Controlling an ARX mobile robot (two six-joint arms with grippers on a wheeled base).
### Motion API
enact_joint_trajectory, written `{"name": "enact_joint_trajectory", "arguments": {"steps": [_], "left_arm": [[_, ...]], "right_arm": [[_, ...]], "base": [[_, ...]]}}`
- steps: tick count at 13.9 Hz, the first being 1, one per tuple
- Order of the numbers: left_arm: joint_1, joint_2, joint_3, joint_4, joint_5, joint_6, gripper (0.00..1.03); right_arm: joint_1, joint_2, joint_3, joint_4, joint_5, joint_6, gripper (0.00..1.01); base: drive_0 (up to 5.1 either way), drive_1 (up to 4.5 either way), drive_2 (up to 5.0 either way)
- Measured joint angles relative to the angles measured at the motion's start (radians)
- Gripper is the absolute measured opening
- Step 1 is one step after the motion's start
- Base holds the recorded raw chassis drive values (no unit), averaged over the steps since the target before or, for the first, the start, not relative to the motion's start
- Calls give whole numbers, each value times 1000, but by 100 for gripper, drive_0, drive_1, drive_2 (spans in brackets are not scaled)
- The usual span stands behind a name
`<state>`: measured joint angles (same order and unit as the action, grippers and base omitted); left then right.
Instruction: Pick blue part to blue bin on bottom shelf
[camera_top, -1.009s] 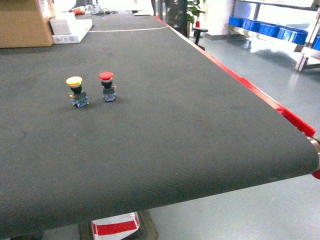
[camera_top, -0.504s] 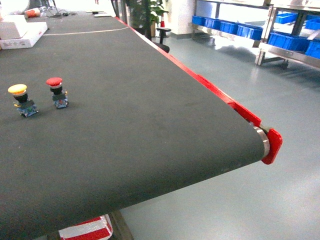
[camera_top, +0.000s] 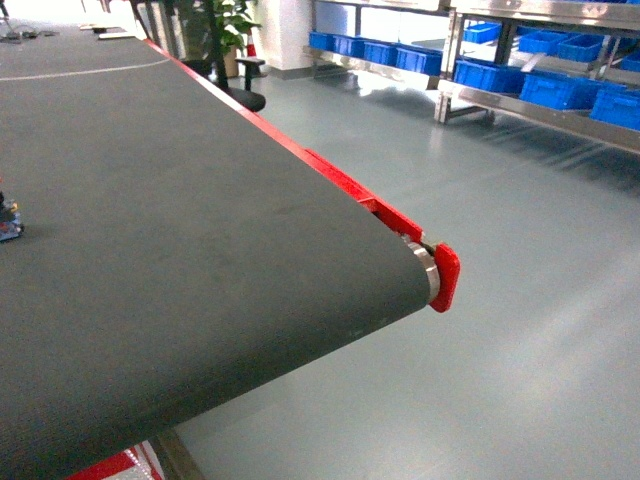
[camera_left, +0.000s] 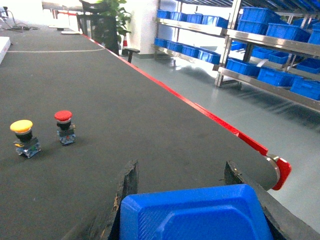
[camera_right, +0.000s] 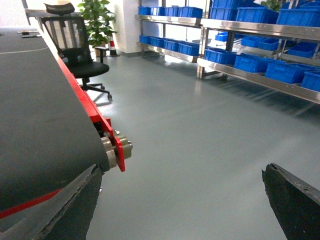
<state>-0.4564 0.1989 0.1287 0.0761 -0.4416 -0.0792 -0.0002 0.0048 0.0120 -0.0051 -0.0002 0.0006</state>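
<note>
Left gripper is clamped on a blue part — the left wrist view shows a bright blue moulded piece filling the gap between the 2 dark fingers, held above the dark conveyor belt. Its colour reads brighter than navy here; the piece is cut off at the frame's lower edge, so its full shape cannot be told. Right gripper has its fingers spread wide with only grey floor between them, holding nothing. On the belt, a yellow push-button and a red push-button stand side by side, well apart from the held part. Steel shelving with rows of blue bins runs along the far side of the floor; the target blue bin on the bottom shelf cannot be singled out from here. Judgement: pick-up looks done, carry is in hand. Left to do — cross the floor to the rack, line up over the chosen bin, lower and let go.
</note>
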Motion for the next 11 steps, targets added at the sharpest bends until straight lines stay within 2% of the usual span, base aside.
{"name": "enact_joint_trajectory", "arguments": {"steps": [11], "left_arm": [[0, 0, 0, -1, 0, 0, 44]], "right_arm": [[0, 0, 0, 0, 0, 0, 98]], "base": [[-165, -165, -165]]}}
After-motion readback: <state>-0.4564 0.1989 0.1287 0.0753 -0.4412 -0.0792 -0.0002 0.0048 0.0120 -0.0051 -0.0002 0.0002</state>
